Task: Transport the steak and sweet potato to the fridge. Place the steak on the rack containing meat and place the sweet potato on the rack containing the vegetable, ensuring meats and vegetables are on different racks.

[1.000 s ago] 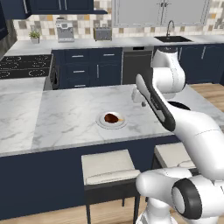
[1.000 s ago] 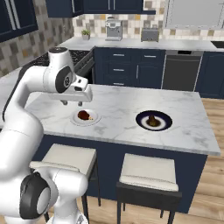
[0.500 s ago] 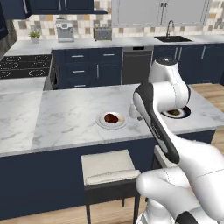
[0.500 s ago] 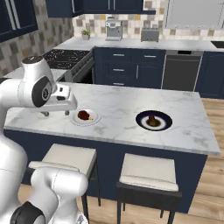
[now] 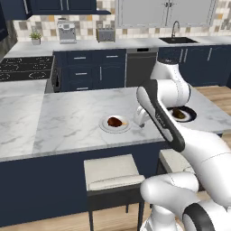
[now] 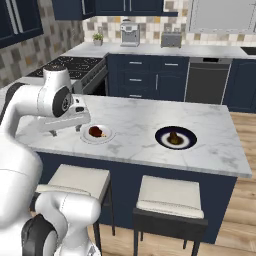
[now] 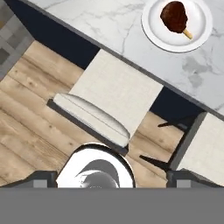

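Observation:
The steak (image 5: 115, 121) (image 6: 96, 132) (image 7: 174, 16), dark reddish-brown with a tan edge, lies on a white plate (image 5: 105, 127) (image 6: 85, 138) (image 7: 197, 35) near the island's front edge. The sweet potato (image 5: 179, 114) (image 6: 173, 137), a dull brown lump, sits on a dark plate (image 5: 192, 113) (image 6: 188, 143) further right. My gripper (image 5: 140, 122) (image 6: 65, 131) hangs high in front of the island, open and holding nothing. It points down over the stools and my base. The fridge, the meat and the vegetable are out of view.
Two cushioned stools (image 6: 75, 180) (image 6: 172, 197) (image 7: 118, 96) stand against the island's front on a wooden floor (image 7: 26, 109). A stove (image 6: 65, 65) is at the back left, with dark cabinets and a dishwasher (image 6: 206, 82) behind the island.
The arm has swung down and sideways, bringing the hand back toward my base, in front of the island. Steak and sweet potato have stayed on their plates.

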